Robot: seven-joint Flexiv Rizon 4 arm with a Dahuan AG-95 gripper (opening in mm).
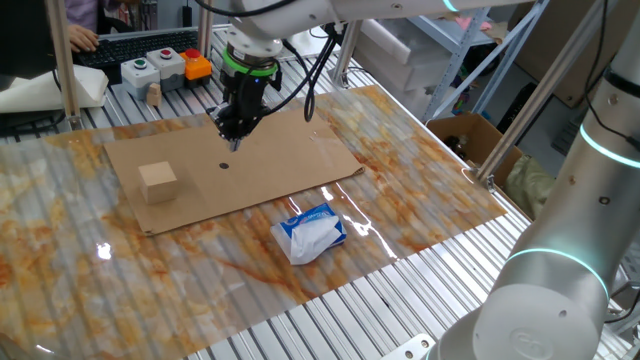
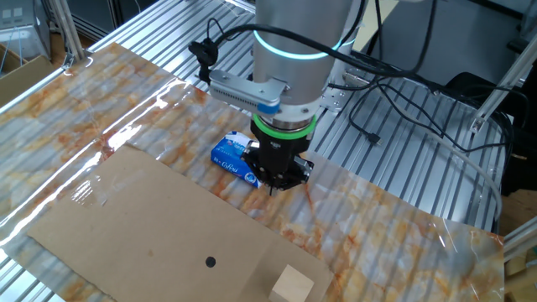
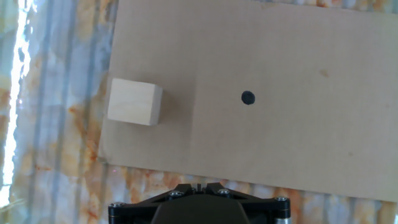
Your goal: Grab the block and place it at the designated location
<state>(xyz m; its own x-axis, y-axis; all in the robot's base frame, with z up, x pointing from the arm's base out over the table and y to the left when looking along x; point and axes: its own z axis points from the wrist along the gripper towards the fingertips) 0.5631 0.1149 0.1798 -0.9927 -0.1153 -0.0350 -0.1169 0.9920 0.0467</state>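
Note:
The block [image 1: 158,181] is a light-tan wooden cube. It sits on the brown cardboard sheet [image 1: 280,150] near its left end. It also shows in the other fixed view [image 2: 292,284] and the hand view [image 3: 134,101]. The designated location is a small black dot [image 1: 223,166] on the sheet, right of the block, and shows too in the other fixed view [image 2: 211,262] and the hand view [image 3: 248,98]. My gripper [image 1: 233,140] hangs above the sheet's front edge, in front of the dot, fingers together and empty. It also shows in the other fixed view [image 2: 273,186], and its tips are at the bottom edge of the hand view [image 3: 199,185].
A blue-and-white soft packet [image 1: 312,232] lies on the marbled mat in front of the sheet. A small upright wooden peg [image 1: 153,93] and a button box [image 1: 160,67] stand at the back left. An open cardboard box [image 1: 465,135] is off the table's right side.

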